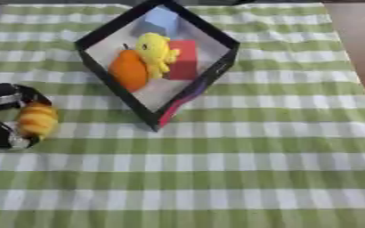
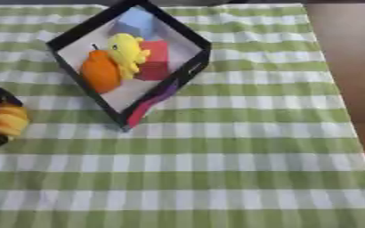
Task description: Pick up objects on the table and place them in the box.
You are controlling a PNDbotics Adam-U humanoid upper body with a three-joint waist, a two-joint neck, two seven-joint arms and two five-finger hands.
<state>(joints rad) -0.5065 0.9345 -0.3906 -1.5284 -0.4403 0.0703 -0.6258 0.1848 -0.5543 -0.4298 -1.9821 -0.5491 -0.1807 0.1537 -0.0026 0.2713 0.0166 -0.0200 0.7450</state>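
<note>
Where the green-and-white checked cloth (image 1: 216, 178) runs nearest to you, it lies bare, and the black box (image 1: 221, 67) is the landmark for everything else. Your left hand (image 1: 6, 116) sits at the left edge of the view, left of the box's closest corner and well apart from it, low on the cloth. Its black fingers are curled round an orange-and-yellow striped object (image 1: 38, 119), rounded and soft-looking, which you are holding well clear of the box's left wall; what sort of toy it is you cannot tell from here.

The box stands turned corner-on to you, its near corner pointing down the table, with a pink and purple patch on the outside of its right near wall. Inside, against the left wall, lies an orange fruit-shaped object (image 1: 129, 70) with a small dark stem. Touching it on the right is a yellow plush toy (image 1: 156, 52), upright in the middle of the box. A red block (image 1: 185, 60) lies just beside the plush, toward the right wall, and a light blue block (image 1: 162, 23) sits in the far corner behind them. Beyond the box's right side, past the cloth's edge, bare brown table (image 1: 361, 44) shows.
</note>
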